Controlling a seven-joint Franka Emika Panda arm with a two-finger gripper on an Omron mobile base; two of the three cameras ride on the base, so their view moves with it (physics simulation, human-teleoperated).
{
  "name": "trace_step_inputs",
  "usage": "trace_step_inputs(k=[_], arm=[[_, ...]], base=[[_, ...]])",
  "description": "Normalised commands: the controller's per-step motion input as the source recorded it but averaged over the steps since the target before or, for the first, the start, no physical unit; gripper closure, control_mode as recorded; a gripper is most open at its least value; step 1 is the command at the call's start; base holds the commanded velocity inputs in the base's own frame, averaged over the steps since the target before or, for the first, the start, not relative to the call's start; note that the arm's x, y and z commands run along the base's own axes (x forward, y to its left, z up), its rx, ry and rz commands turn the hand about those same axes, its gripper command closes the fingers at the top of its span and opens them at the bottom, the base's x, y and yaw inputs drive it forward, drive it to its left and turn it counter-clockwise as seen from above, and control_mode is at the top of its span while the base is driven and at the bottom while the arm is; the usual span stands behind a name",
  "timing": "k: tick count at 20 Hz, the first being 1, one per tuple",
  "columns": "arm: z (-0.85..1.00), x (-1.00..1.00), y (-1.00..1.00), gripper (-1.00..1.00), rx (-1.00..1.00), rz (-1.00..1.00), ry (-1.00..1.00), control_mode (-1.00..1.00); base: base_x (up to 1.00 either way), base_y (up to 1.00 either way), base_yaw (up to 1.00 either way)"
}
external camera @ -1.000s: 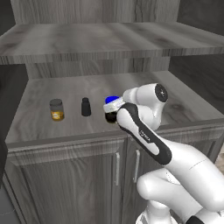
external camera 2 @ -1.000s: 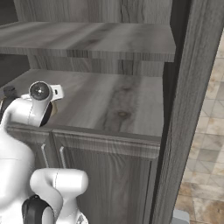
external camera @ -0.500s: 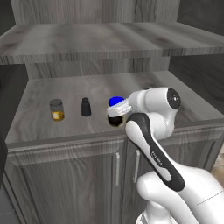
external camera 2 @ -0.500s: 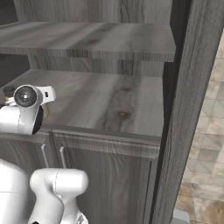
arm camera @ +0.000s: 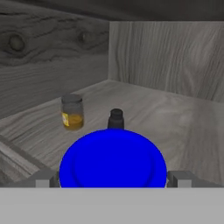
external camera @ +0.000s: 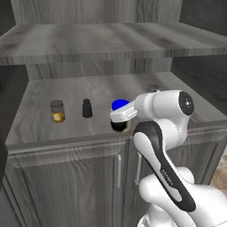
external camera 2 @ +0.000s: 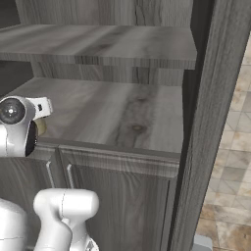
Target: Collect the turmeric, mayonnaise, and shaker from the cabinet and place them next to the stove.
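Blue-lidded mayonnaise between tool tips in hand view, left base view adds cabinet doors

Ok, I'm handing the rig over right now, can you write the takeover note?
Pincer: closed, fingers either side of the mayonnaise lid, jar gripped.
Shaker and turmeric still stand on the cabinet shelf, apart from each other.
Done: pincer brought to the mayonnaise.
Left: bring it the rest of the way out, carry it to the stove, then fetch the shaker and the turmeric.
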Motion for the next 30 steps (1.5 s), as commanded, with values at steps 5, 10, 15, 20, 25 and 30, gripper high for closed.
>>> trace_step_inputs(k=[5,10,15,20,25,30], arm=[[0.13,-0.55,0.2,1.0,-0.04,0.0,0.0,-1.0],[0.13,-0.55,0.02,1.0,-0.03,0.0,0.0,-1.0],[0.07,-0.57,-0.03,1.0,0.0,0.0,0.0,-1.0],[0.01,-0.62,-0.11,1.0,0.0,0.0,0.0,-1.0],[0.0,-0.56,-0.01,1.0,0.0,0.0,0.0,-1.0],[-0.05,-0.49,0.0,1.0,0.0,0.0,0.0,-1.0]], base=[[0.0,0.0,0.0],[0.0,0.0,0.0],[0.0,0.0,0.0],[0.0,0.0,0.0],[0.0,0.0,0.0],[0.0,0.0,0.0]])
